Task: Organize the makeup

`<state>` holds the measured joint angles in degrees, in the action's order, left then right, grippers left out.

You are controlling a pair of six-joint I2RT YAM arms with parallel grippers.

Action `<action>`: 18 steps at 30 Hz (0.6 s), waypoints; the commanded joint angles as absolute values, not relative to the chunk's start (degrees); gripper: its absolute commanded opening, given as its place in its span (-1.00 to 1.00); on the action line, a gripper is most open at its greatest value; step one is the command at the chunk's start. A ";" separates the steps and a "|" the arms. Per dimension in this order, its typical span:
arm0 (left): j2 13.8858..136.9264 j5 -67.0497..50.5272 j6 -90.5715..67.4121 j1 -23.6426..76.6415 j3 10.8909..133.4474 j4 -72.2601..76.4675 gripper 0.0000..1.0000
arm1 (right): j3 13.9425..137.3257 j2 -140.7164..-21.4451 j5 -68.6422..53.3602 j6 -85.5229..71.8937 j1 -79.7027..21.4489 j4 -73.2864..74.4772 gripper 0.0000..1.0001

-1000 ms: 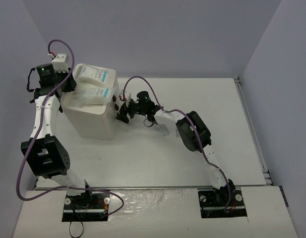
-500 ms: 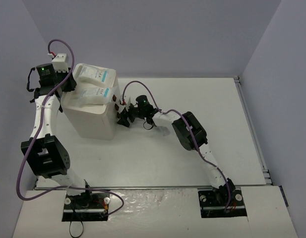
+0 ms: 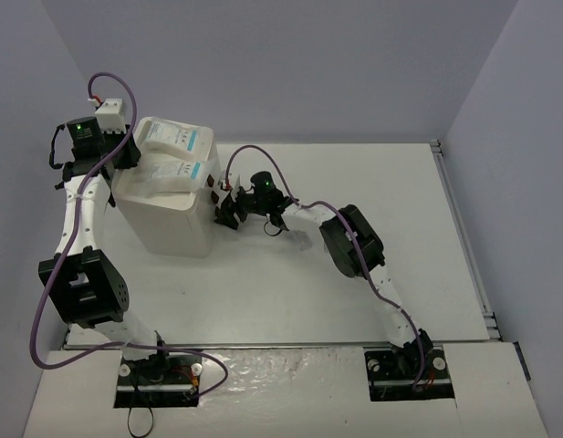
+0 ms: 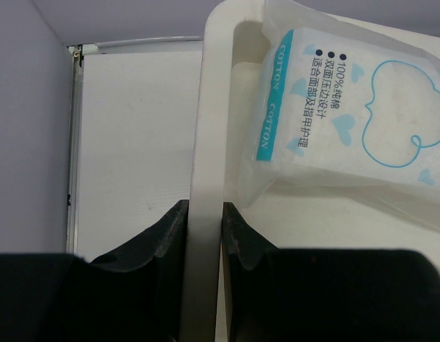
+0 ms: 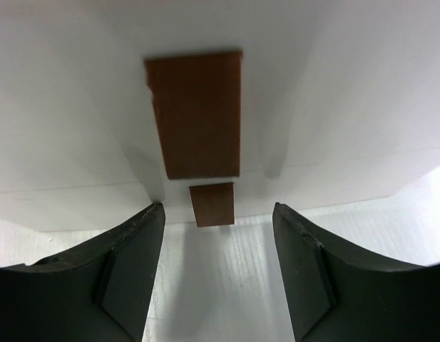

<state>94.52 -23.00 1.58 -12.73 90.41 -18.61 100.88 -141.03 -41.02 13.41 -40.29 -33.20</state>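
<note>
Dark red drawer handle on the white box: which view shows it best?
Right wrist: the handle fills the centre, straight ahead between the open right tool's fingers. Top external shows only a dark red sliver on the box's right side, by the tool. Left wrist doesn't show it.

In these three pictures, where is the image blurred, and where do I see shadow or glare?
Left wrist: left fingers dark and soft, packet print sharp. Right wrist: right fingers blurred, knob clear, grey shadow beside it. Top: even light, faint glare on the near strip.
</note>
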 commanded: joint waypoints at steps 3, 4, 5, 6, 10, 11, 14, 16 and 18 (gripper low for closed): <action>98.35 -29.00 -4.66 -9.32 88.77 -22.68 -1.00 | 102.10 -133.65 -43.18 14.59 -40.69 -38.61 -0.02; 98.35 -29.00 -4.66 -9.32 88.74 -22.71 -1.00 | 102.31 -133.86 -43.24 14.59 -40.69 -38.41 -0.06; 98.35 -28.97 -4.63 -9.32 88.68 -22.76 -1.00 | 102.63 -134.21 -43.27 14.59 -40.69 -38.03 -0.12; 98.35 -28.87 -4.57 -9.32 88.68 -22.78 -1.00 | 103.00 -134.68 -43.35 14.61 -40.67 -37.50 -0.21; 98.38 -28.81 -4.57 -9.32 88.78 -22.78 -1.00 | 103.68 -135.96 -43.62 14.72 -40.69 -36.34 -0.54; 98.45 -28.78 -4.57 -9.32 88.82 -22.82 -1.00 | 103.83 -136.13 -43.70 14.83 -40.69 -36.01 -0.60; 98.53 -28.72 -4.50 -9.32 88.86 -22.85 -1.00 | 104.06 -136.49 -43.88 15.25 -40.67 -35.34 -0.84; 98.53 -28.65 -4.57 -9.32 88.86 -22.85 -1.00 | 104.02 -136.45 -43.94 15.47 -40.61 -34.98 -1.00; 98.53 -28.49 -4.46 -9.32 88.86 -22.87 -1.00 | 103.66 -136.00 -43.89 15.64 -40.47 -34.64 -1.00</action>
